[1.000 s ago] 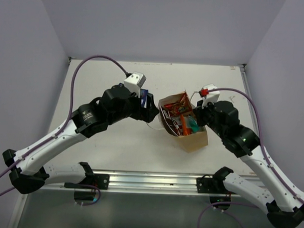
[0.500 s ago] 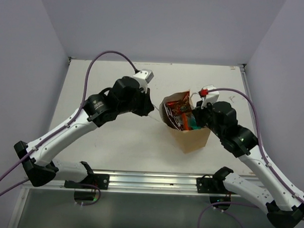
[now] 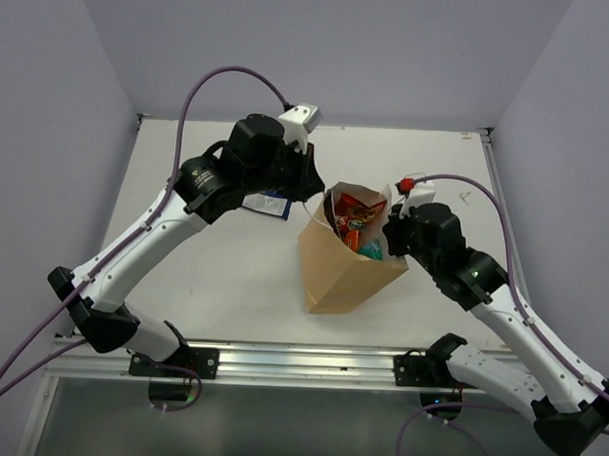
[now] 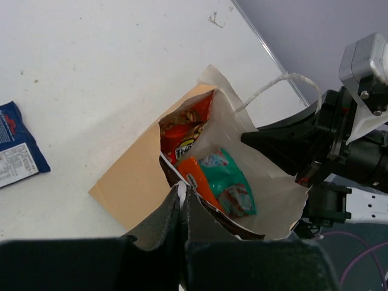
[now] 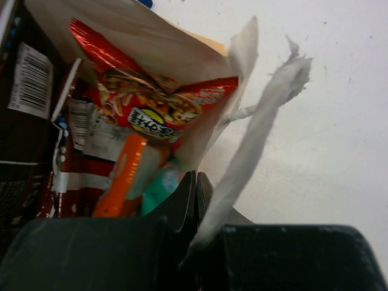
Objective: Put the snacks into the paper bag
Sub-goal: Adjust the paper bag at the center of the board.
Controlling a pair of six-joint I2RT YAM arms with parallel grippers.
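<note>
The tan paper bag (image 3: 343,274) stands in the middle of the table with its mouth up, held by both arms. My left gripper (image 3: 321,195) is shut on its left cord handle, with the jaws (image 4: 182,195) pinching the cord. My right gripper (image 3: 389,234) is shut on the opposite white cord handle (image 5: 260,121), beside the rim. Inside the bag lie snacks: a red packet (image 4: 185,130), an orange one (image 4: 197,180), a teal one (image 4: 229,182) and a dark brown one (image 5: 24,121). One blue-white snack packet (image 3: 268,204) lies on the table left of the bag.
The white table (image 3: 213,275) ends at walls on the left, back and right. A metal rail (image 3: 300,363) with the arm bases runs along the near edge. Purple cables (image 3: 215,80) loop above the arms.
My left gripper has shut, swung up and right, and now grips the bag's left cord handle. The bag has stayed mouth up. The blue packet now shows on the table.
</note>
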